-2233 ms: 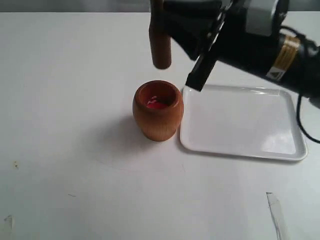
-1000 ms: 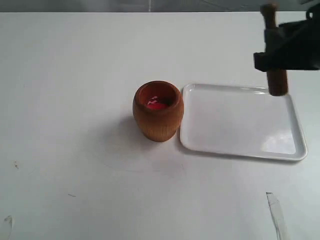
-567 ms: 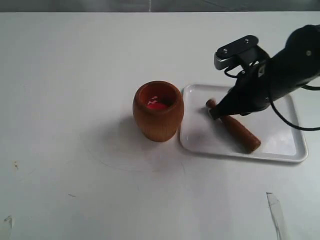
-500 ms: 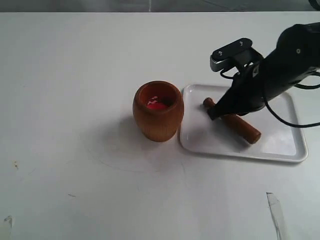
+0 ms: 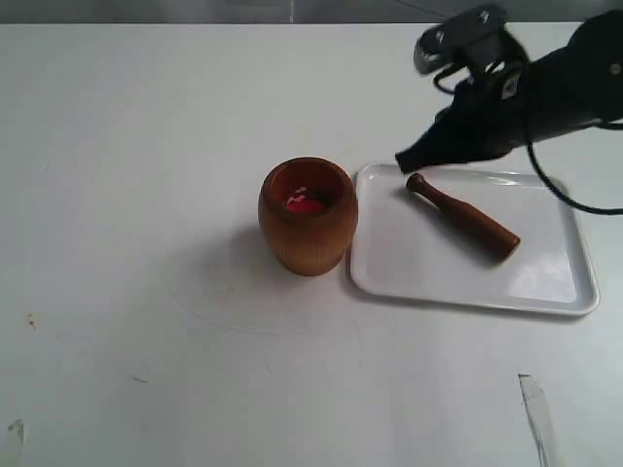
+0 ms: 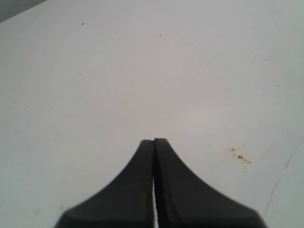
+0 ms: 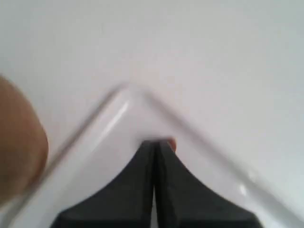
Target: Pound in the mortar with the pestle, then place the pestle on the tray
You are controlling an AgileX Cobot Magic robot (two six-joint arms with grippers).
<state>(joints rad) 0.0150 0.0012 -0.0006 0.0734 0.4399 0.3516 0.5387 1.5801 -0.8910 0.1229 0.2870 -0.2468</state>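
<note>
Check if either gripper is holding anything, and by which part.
Nothing is held. The pestle lies free on the tray. The right gripper and left gripper have jaws shut on nothing.

We've basically got one big white tabletop (image 5: 146, 117) filling the shot, softly lit and a bit scuffed. A dark grey strip (image 5: 146, 10) runs along the top edge, small dark specks (image 5: 32, 319) sit lower left, and there's a pale streak (image 5: 537, 413) lower right.
</note>
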